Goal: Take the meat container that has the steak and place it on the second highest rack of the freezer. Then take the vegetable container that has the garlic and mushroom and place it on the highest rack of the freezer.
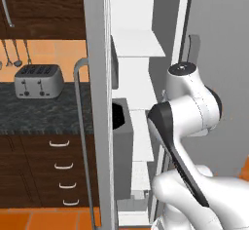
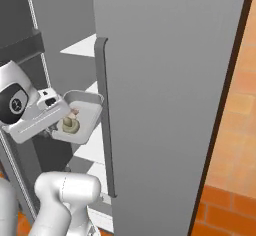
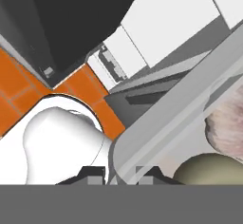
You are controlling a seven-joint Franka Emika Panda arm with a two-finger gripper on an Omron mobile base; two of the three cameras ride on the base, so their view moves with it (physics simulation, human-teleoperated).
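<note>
Left of centre in the right base view, the jaws pinch only the rim of the vegetable container carrying the garlic and mushroom, tilted beside the freezer door, so the contents could spill.

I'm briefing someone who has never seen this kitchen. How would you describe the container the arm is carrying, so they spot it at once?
Start at the tall grey freezer with its long vertical handle. Just left of that handle, in front of the white shelves, the claw grips the rim of a shallow grey container. It alone holds food: a beige mushroom and a pale garlic bulb.
</note>
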